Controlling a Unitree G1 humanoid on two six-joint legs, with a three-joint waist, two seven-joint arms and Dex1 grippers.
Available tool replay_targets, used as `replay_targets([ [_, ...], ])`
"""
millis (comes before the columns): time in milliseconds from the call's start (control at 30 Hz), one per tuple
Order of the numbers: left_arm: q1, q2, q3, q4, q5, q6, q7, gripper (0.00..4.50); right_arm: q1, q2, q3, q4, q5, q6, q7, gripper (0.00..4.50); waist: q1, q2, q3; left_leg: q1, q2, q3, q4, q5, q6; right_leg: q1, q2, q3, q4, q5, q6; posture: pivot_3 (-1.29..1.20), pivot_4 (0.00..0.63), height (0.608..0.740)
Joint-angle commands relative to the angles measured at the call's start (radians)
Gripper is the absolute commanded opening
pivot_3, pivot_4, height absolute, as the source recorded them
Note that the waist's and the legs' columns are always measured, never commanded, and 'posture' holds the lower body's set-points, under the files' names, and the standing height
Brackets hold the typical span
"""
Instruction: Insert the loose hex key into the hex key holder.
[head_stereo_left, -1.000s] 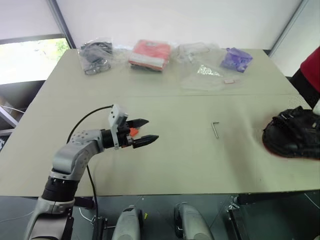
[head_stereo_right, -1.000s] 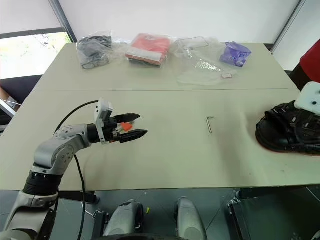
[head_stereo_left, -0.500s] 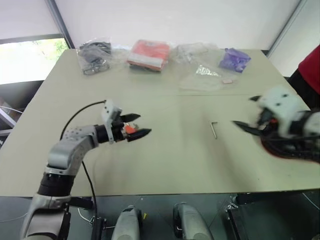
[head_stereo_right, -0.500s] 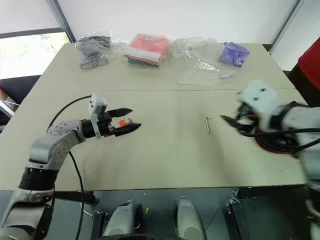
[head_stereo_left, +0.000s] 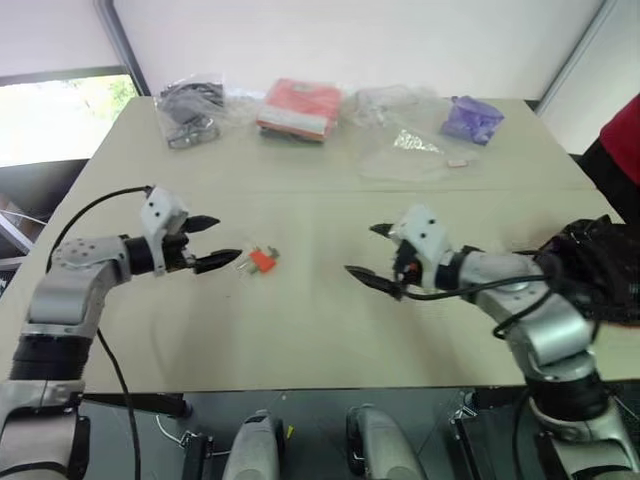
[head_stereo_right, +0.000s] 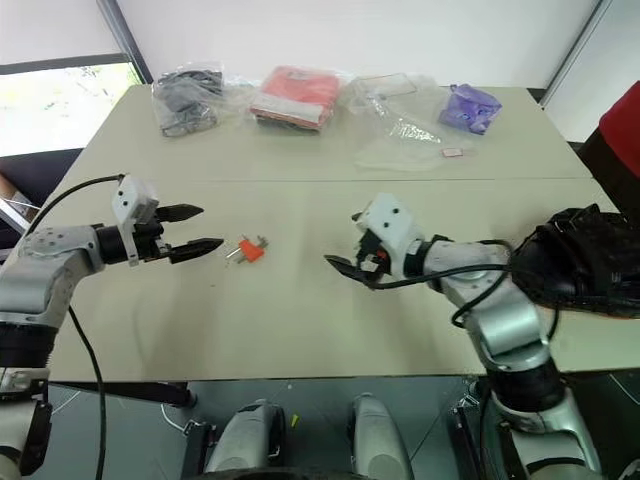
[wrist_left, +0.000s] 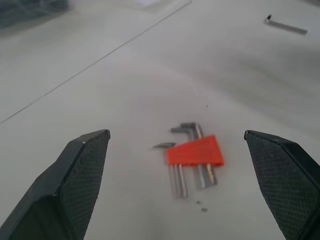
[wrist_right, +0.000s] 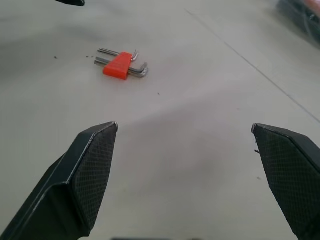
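Even, bright light; window glare far left; wrist views soft, possibly defocused; shadows faint.

I can make out no writing, label, brand, number or sign anywhere in front of me. The flat red packet in clear plastic at the far edge of the beige surface shows no lettering I can read, and the small orange-red plastic hex key holder with its thin metal keys bears no mark that I can tell.
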Motion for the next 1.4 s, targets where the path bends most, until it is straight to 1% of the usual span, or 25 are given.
replay_targets([
  [33,-0.024,0.063,0.017,0.025,0.017,-0.047,-0.083,4.5,-0.027,0.08,0.097,0.039,-0.048,-0.069,-0.063,4.45,-0.002,0.0,0.0,0.0,0.0,0.0,0.0,0.0,0.0,0.0,0.0,0.0,0.0,0.0,0.0,0.0,0.15,0.739],
  [133,-0.024,0.135,0.006,0.031,0.015,-0.02,-0.176,4.5,-0.032,0.177,0.171,0.12,-0.097,-0.13,-0.129,4.45,-0.002,0.0,0.0,-0.001,0.001,0.0,0.0,0.0,0.0,-0.001,0.001,0.0,0.0,0.0,0.0,0.0,0.15,0.739],
  [200,-0.028,0.173,0.013,0.044,0.011,0.0,-0.21,4.5,-0.037,0.239,0.212,0.189,-0.136,-0.181,-0.175,4.45,-0.002,0.0,0.0,-0.001,0.001,0.0,-0.001,0.0,0.0,-0.001,0.001,0.0,0.0,0.0,0.0,0.0,0.15,0.739],
  [367,-0.056,0.192,0.03,0.08,0.018,-0.007,-0.205,4.5,-0.057,0.342,0.267,0.313,-0.194,-0.28,-0.232,4.45,0.002,-0.001,0.0,-0.001,0.001,0.001,0.0,0.0,0.0,-0.001,0.0,0.0,0.0,0.0,0.0,0.0,0.15,0.739],
  [533,-0.03,0.203,0.042,0.044,0.001,0.02,-0.206,4.5,-0.082,0.417,0.319,0.43,-0.254,-0.325,-0.267,4.45,-0.003,-0.001,0.0,-0.001,0.001,0.001,0.0,0.0,0.0,-0.001,0.001,0.0,0.0,0.0,0.0,0.0,0.15,0.739],
  [633,0.019,0.187,0.066,-0.019,-0.025,0.04,-0.19,4.5,-0.084,0.46,0.343,0.506,-0.272,-0.327,-0.274,4.45,-0.005,-0.001,0.0,-0.001,0.001,0.001,-0.001,0.0,0.0,-0.002,0.001,0.0,0.0,0.0,0.0,0.0,0.15,0.739],
  [800,0.087,0.132,0.107,-0.091,-0.059,0.064,-0.13,4.5,-0.096,0.517,0.335,0.572,-0.272,-0.326,-0.275,4.45,-0.006,-0.001,-0.001,-0.001,0.001,0.0,-0.001,0.0,0.0,-0.002,0.001,0.0,0.001,0.0,0.0,0.0,0.15,0.739],
  [1100,0.17,0.112,0.115,-0.173,-0.066,0.091,-0.091,4.5,-0.164,0.572,0.319,0.727,-0.318,-0.328,-0.333,4.45,-0.007,-0.001,-0.001,0.0,0.002,0.0,-0.001,0.0,0.0,-0.001,0.001,0.0,0.001,0.0,0.0,0.0,0.15,0.739],
  [1267,0.202,0.098,0.107,-0.21,-0.059,0.088,-0.062,4.5,-0.19,0.608,0.27,0.807,-0.31,-0.311,-0.381,4.45,-0.008,-0.002,-0.001,0.001,0.002,0.0,-0.001,0.0,0.0,-0.001,0.001,0.0,0.002,0.0,0.0,0.0,0.15,0.739],
  [1333,0.206,0.094,0.104,-0.22,-0.056,0.087,-0.052,4.5,-0.197,0.617,0.252,0.832,-0.306,-0.3,-0.394,3.93,-0.008,-0.002,-0.001,0.001,0.002,0.0,-0.001,0.0,0.0,-0.001,0.001,0.0,0.002,0.0,0.0,0.0,0.15,0.739],
  [1400,0.207,0.089,0.101,-0.227,-0.057,0.088,-0.042,4.5,-0.201,0.618,0.248,0.851,-0.31,-0.312,-0.399,3.15,-0.005,-0.002,-0.001,0.001,0.002,0.0,-0.001,0.0,0.0,-0.001,0.001,0.0,0.002,0.0,0.0,0.0,0.15,0.739],
])
